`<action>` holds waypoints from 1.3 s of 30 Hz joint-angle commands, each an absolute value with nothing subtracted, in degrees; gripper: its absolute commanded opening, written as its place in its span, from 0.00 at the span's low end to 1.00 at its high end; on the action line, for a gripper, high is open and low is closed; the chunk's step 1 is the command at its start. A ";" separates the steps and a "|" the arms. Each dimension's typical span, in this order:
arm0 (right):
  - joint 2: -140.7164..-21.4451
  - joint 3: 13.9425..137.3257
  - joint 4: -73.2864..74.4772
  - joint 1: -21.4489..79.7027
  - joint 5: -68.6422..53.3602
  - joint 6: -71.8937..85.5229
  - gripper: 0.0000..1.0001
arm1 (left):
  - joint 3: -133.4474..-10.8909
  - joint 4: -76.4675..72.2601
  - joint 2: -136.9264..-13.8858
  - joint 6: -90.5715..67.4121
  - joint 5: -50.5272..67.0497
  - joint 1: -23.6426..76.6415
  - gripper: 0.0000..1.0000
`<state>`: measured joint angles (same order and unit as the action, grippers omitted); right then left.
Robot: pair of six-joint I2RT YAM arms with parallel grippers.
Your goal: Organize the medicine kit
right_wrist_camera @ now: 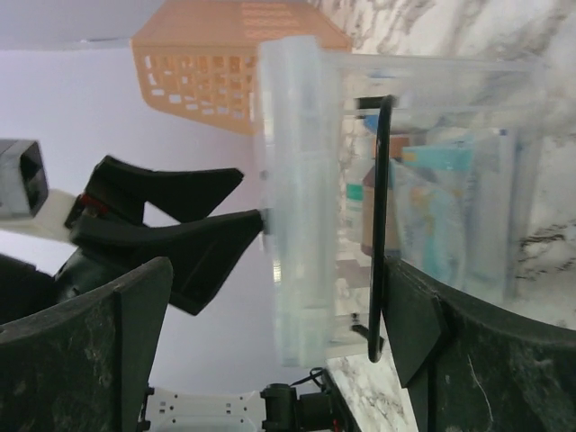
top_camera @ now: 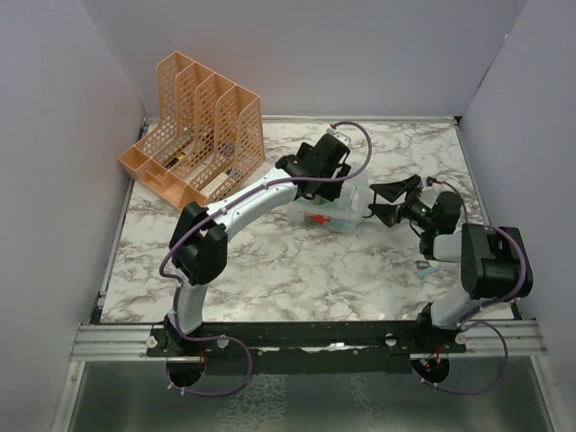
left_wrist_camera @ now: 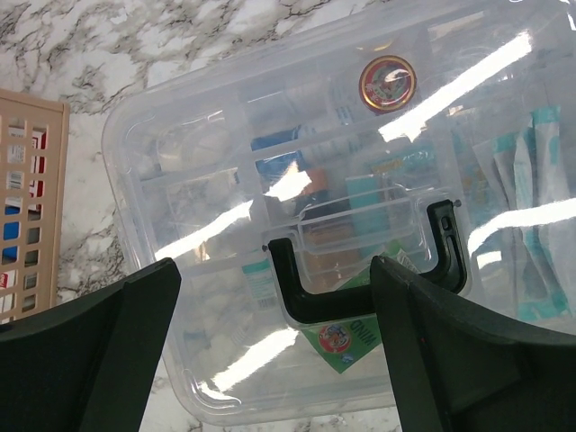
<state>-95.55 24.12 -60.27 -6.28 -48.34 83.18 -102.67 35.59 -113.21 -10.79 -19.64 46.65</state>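
sitting near the middle of the marble table, the medicine kit lies flat with its red cross on the side toward the arm bases. the left gripper hangs right over the see-through lid, its pincer wide, one finger beside the black handle, the other over it, and nothing held between them. through the lid show a round red and gold tin, a green packet and pale blue sachets. the right gripper sits just beside the kit's right end, facing it, its pincer also wide and holding nothing. the orange mesh file rack stands at the back left, apart from the kit.
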 commanded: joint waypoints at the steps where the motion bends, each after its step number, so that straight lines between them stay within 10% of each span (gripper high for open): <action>1: -86.35 27.46 -44.61 -5.63 -47.08 73.41 0.94 | -105.41 39.43 -115.67 -10.81 -20.91 47.36 0.89; 16: -83.36 35.04 -24.32 -4.42 -44.14 61.83 0.65 | -106.84 42.14 -117.84 -12.68 -20.69 47.33 0.86; 39: -81.82 48.43 0.27 -0.44 -34.32 46.96 0.49 | -109.75 47.31 -121.57 -13.46 -22.08 47.37 0.85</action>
